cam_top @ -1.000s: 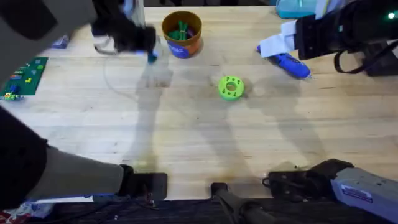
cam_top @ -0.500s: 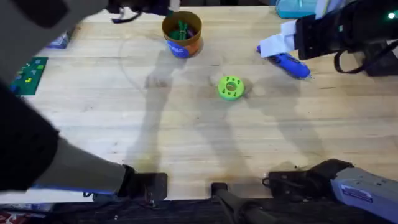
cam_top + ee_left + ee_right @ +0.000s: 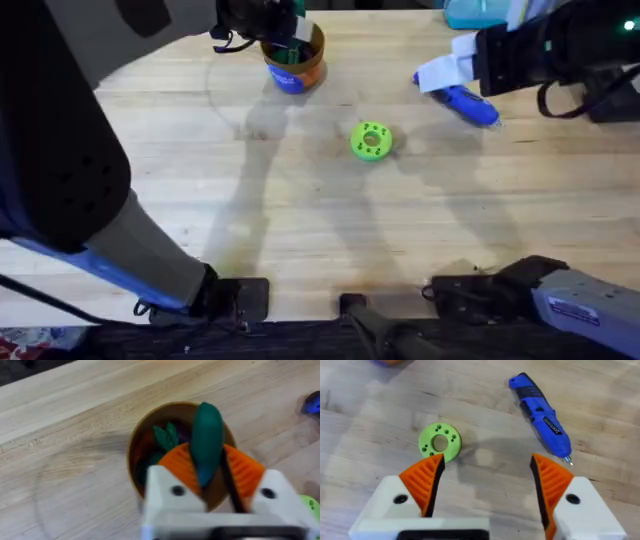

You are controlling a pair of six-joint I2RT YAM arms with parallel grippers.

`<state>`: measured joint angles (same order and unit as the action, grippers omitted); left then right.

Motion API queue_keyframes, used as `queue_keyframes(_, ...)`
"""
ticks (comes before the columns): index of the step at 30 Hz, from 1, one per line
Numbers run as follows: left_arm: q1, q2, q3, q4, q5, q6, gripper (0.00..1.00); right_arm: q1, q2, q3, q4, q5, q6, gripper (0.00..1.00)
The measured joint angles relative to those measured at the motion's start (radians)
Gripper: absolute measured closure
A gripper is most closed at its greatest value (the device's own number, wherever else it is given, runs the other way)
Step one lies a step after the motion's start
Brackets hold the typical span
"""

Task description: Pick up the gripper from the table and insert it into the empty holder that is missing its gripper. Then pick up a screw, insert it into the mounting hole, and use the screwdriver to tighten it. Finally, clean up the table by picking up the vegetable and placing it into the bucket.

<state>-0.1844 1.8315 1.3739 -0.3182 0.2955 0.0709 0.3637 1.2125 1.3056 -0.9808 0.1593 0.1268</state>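
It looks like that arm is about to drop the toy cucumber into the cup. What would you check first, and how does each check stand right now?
1. Left tool shut on the vegetable: ok.
2. Vegetable over the bucket mouth: ok.
3. Room inside the bucket: cannot tell; green pieces already lie in it.
4. Bucket standing upright on the table: ok.
5. Right tool away from the bucket, open above the table near the screwdriver and green ring: ok.

Left gripper (image 3: 212, 467) fingers seemingly clamped; right gripper (image 3: 487, 472) fingers spread.
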Motion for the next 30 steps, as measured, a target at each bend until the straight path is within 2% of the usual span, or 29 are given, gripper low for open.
queue_keyframes(3,0.0,0.0,0.0,-0.008,-0.001,-0.001,0.217,0.0,0.0,0.0,0.0,0.0,0.0,0.005)
queue_keyframes(4,0.0,0.0,0.0,-0.014,-0.003,-0.002,0.094,0.0,0.0,0.0,0.0,0.0,0.0,0.005)
queue_keyframes(5,0.0,-0.001,0.0,-0.025,-0.009,-0.004,0.038,0.0,0.0,0.0,0.0,0.0,0.0,0.005)
queue_keyframes(9,0.0,-0.023,0.0,-0.085,-0.04,-0.004,0.014,0.0,0.0,0.0,0.0,0.0,0.0,0.005)
queue_keyframes(13,0.0,-0.11,0.0,-0.189,-0.058,-0.004,0.014,0.0,0.0,0.0,0.0,0.0,0.0,0.005)
queue_keyframes(17,0.004,-0.248,0.001,-0.33,-0.062,-0.004,0.014,0.0,0.0,0.0,0.0,0.0,0.0,0.005)
queue_keyframes(22,0.028,-0.389,0.005,-0.581,-0.064,-0.003,0.014,0.0,0.0,0.0,0.0,0.0,0.0,0.005)
queue_keyframes(27,0.057,-0.447,0.005,-0.804,-0.07,-0.001,0.014,0.0,0.0,0.0,-0.001,0.0,0.0,0.005)
queue_keyframes(30,0.063,-0.451,0.005,-0.846,-0.076,-0.001,0.014,0.0,0.0,0.0,0.0,0.0,0.0,0.005)
